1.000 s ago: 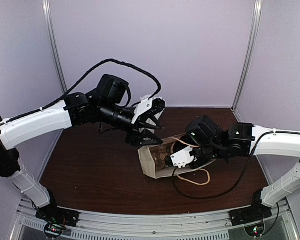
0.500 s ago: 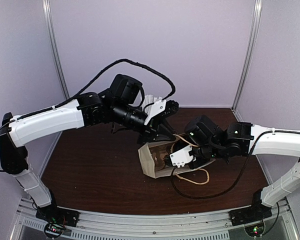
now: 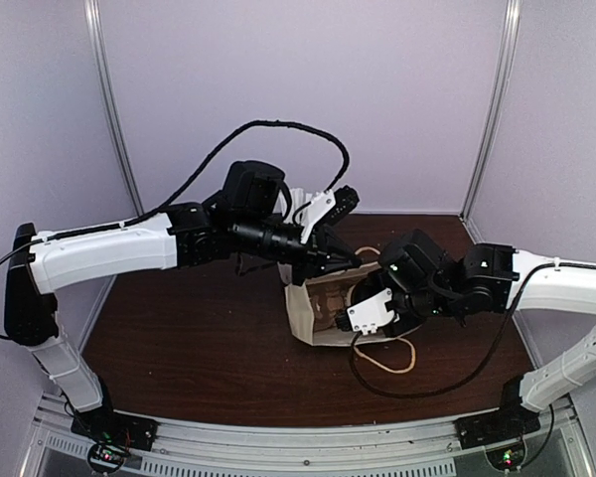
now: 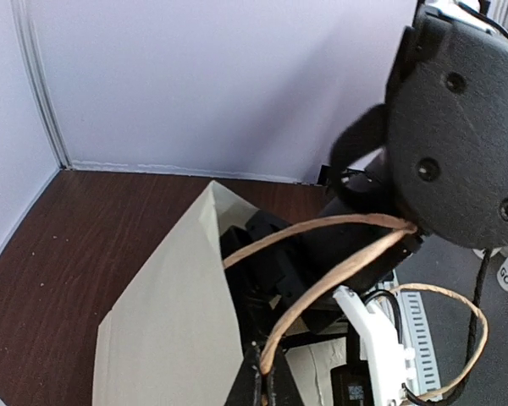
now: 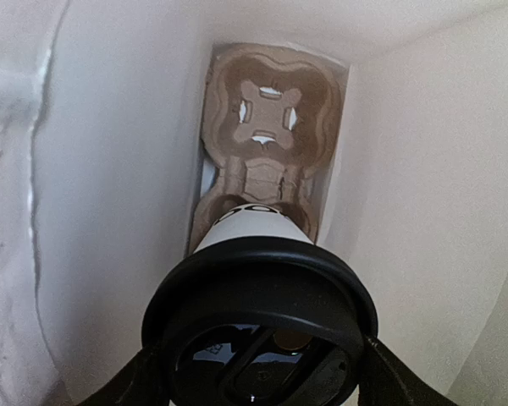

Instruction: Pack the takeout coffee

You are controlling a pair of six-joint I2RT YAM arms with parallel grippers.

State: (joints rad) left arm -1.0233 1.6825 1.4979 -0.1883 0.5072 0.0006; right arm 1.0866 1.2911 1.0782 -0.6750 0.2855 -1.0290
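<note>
The takeout coffee, a white paper cup (image 5: 250, 224) with a black lid (image 5: 258, 296), hangs inside a pale paper bag (image 3: 313, 313). My right gripper (image 5: 260, 372) is shut on it, with its fingers (image 5: 140, 381) against either side of the lid. The cup's base is at the near pocket of a brown pulp tray (image 5: 267, 144) on the bag's floor. My left gripper (image 4: 267, 382) is shut on the bag's twine handle (image 4: 322, 279) at the upper rim and holds the bag (image 4: 169, 321) open. From above, the left gripper (image 3: 346, 260) is at the bag's top edge, and the right gripper is hidden inside the bag.
The bag's second twine handle (image 3: 385, 353) lies looped on the dark wooden table (image 3: 179, 338) in front of the bag. The right arm's black wrist (image 4: 457, 127) covers the right part of the bag's mouth. Pale walls close in the back and sides.
My left gripper has swung right to the bag's upper rim and shut on the twine handle. The bag's mouth has lifted and shifted slightly right. The right gripper has kept its hold.
</note>
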